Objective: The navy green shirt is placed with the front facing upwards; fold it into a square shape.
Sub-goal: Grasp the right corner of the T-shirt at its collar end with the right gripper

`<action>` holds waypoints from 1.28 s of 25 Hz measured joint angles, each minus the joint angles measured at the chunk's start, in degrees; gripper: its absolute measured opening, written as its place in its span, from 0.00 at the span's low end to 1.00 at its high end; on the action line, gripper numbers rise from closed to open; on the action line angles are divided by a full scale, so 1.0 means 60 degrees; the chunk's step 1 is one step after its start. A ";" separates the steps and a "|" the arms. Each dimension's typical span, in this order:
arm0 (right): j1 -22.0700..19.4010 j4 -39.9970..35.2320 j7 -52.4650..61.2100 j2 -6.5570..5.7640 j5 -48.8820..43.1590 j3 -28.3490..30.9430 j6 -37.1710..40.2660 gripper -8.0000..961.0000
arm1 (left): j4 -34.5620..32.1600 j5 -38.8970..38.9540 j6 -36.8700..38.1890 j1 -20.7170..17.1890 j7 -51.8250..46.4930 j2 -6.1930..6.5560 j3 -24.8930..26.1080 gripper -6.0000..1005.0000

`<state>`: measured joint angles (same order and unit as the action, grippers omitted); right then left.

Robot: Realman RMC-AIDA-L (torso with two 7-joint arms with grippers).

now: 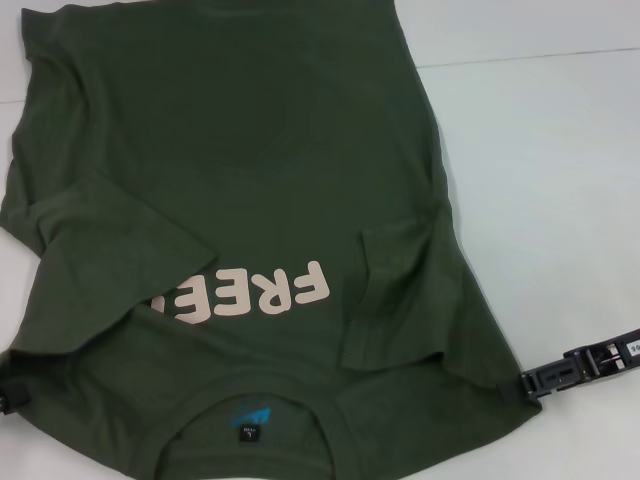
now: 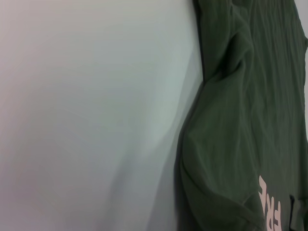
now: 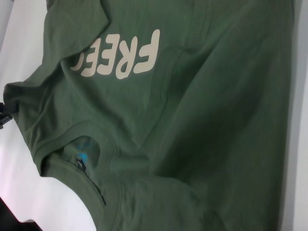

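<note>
The navy green shirt lies front up on the white table, with its collar nearest me. Pale pink lettering crosses the chest, partly covered by the left sleeve, which is folded inward. The right sleeve is folded in too. A small blue logo shows inside the neck. My left gripper sits at the shirt's left shoulder edge, and my right gripper at its right shoulder corner. The right wrist view shows the lettering and collar; the left wrist view shows the shirt's side.
Bare white table spreads out beside the shirt on both sides. A thin seam line runs across the table at the far right. The shirt's hem end runs past the far edge of the head view.
</note>
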<state>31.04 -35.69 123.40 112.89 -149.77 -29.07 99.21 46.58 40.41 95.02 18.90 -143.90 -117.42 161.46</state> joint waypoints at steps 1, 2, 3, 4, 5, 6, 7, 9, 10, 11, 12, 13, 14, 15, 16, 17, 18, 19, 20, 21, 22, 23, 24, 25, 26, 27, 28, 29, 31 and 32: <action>0.0006 0.0014 0.0000 0.0000 0.0001 -0.0020 -0.0009 0.89 | 0.0000 0.0000 0.0002 0.0000 0.0003 0.0000 0.0000 0.03; 0.0011 0.0023 0.0000 -0.0001 0.0003 -0.0043 -0.0020 0.89 | 0.0000 0.0001 0.0005 0.0000 0.0008 0.0000 -0.0001 0.03; 0.0013 0.0023 0.0000 -0.0003 0.0006 -0.0063 -0.0028 0.89 | -0.0001 0.0002 0.0007 -0.0001 0.0011 0.0000 0.0000 0.03; 0.0013 0.0023 0.0000 -0.0004 0.0007 -0.0068 -0.0032 0.89 | 0.0000 0.0002 0.0008 0.0000 0.0013 0.0000 0.0000 0.03; 0.0013 0.0023 0.0000 -0.0004 0.0007 -0.0071 -0.0034 0.89 | 0.0000 0.0003 0.0016 0.0000 0.0017 0.0000 0.0000 0.03; 0.0013 0.0024 0.0000 -0.0006 0.0009 -0.0073 -0.0032 0.89 | -0.0001 0.0003 0.0019 0.0000 0.0018 0.0000 0.0000 0.03; 0.0013 0.0024 0.0000 -0.0006 0.0016 -0.0074 -0.0022 0.89 | 0.0000 0.0003 0.0026 0.0001 0.0018 0.0000 0.0000 0.03; 0.0013 0.0024 0.0000 -0.0006 0.0040 -0.0077 -0.0001 0.89 | 0.0000 0.0004 0.0035 0.0010 0.0018 0.0000 0.0000 0.03; 0.0013 0.0023 0.0000 -0.0006 0.0057 -0.0078 0.0011 0.89 | 0.0000 0.0004 0.0036 0.0013 0.0018 0.0000 0.0000 0.03; 0.0016 0.0024 0.0000 -0.0006 0.0061 -0.0077 0.0015 0.89 | 0.0000 0.0004 0.0040 0.0017 0.0019 0.0000 0.0000 0.03; 0.0028 0.0040 -0.0003 -0.0006 0.0063 -0.0077 0.0021 0.89 | 0.0000 0.0004 0.0043 0.0023 0.0019 0.0000 0.0000 0.03; 0.0046 0.0066 -0.0011 -0.0006 0.0065 -0.0077 0.0025 0.89 | 0.0000 0.0004 0.0047 0.0028 0.0019 0.0000 0.0000 0.03; 0.0067 0.0105 -0.0029 -0.0006 0.0065 -0.0077 0.0032 0.89 | 0.0000 0.0004 0.0051 0.0032 0.0019 0.0000 0.0000 0.03; 0.0087 0.0136 -0.0040 -0.0006 0.0065 -0.0078 0.0036 0.89 | 0.0000 0.0004 0.0052 0.0036 0.0018 0.0000 -0.0001 0.03; 0.0105 0.0167 -0.0044 -0.0006 0.0064 -0.0077 0.0034 0.89 | 0.0000 0.0004 0.0054 0.0036 0.0018 0.0000 0.0000 0.03; 0.0114 0.0184 -0.0046 -0.0006 0.0064 -0.0077 0.0023 0.89 | 0.0000 0.0004 0.0055 0.0040 0.0018 0.0000 0.0000 0.03; 0.0119 0.0199 -0.0048 -0.0006 0.0064 -0.0077 0.0013 0.89 | 0.0000 0.0004 0.0056 0.0044 0.0019 0.0000 0.0000 0.03; 0.0123 0.0222 -0.0049 -0.0006 0.0064 -0.0077 -0.0001 0.89 | 0.0000 0.0004 0.0056 0.0051 0.0018 0.0000 0.0000 0.03; 0.0133 0.0238 -0.0048 -0.0006 0.0064 -0.0077 -0.0011 0.89 | 0.0000 0.0004 0.0056 0.0051 0.0019 0.0000 0.0000 0.03; 0.0145 0.0249 -0.0048 -0.0006 0.0064 -0.0077 -0.0018 0.89 | 0.0000 0.0004 0.0057 0.0052 0.0019 0.0000 0.0000 0.03; 0.0155 0.0262 -0.0047 -0.0006 0.0060 -0.0077 -0.0023 0.89 | 0.0001 0.0004 0.0057 0.0052 0.0019 0.0000 0.0000 0.03; 0.0171 0.0282 -0.0046 -0.0005 0.0053 -0.0080 -0.0033 0.89 | 0.0000 0.0004 0.0056 0.0053 0.0019 0.0000 0.0000 0.03; 0.0190 0.0319 -0.0046 0.0000 0.0046 -0.0085 -0.0042 0.89 | 0.0000 0.0004 0.0057 0.0054 0.0019 0.0000 0.0000 0.03; 0.0206 0.0349 -0.0049 0.0004 0.0045 -0.0086 -0.0056 0.89 | 0.0000 0.0004 0.0057 0.0055 0.0018 0.0000 0.0000 0.03; 0.0218 0.0379 -0.0054 0.0008 0.0044 -0.0087 -0.0065 0.89 | 0.0000 0.0004 0.0057 0.0056 0.0018 0.0000 0.0000 0.03; 0.0232 0.0398 -0.0058 0.0016 0.0045 -0.0089 -0.0069 0.89 | 0.0000 0.0004 0.0057 0.0057 0.0019 0.0000 0.0000 0.03; 0.0239 0.0403 -0.0066 0.0025 0.0046 -0.0091 -0.0070 0.89 | 0.0000 0.0004 0.0057 0.0058 0.0019 0.0000 0.0000 0.03; 0.0247 0.0403 -0.0077 0.0035 0.0052 -0.0091 -0.0071 0.89 | 0.0000 0.0004 0.0056 0.0059 0.0019 0.0000 0.0000 0.03; 0.0274 0.0403 -0.0087 0.0058 0.0055 -0.0096 -0.0066 0.89 | 0.0000 0.0004 0.0053 0.0059 0.0021 0.0000 0.0000 0.03; 0.0280 0.0403 -0.0086 0.0064 0.0047 -0.0100 -0.0066 0.89 | 0.0000 0.0004 0.0051 0.0060 0.0024 0.0000 0.0000 0.03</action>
<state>32.72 -33.28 122.88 113.27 -149.49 -29.67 98.81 46.58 40.43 95.33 19.25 -143.75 -117.42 161.45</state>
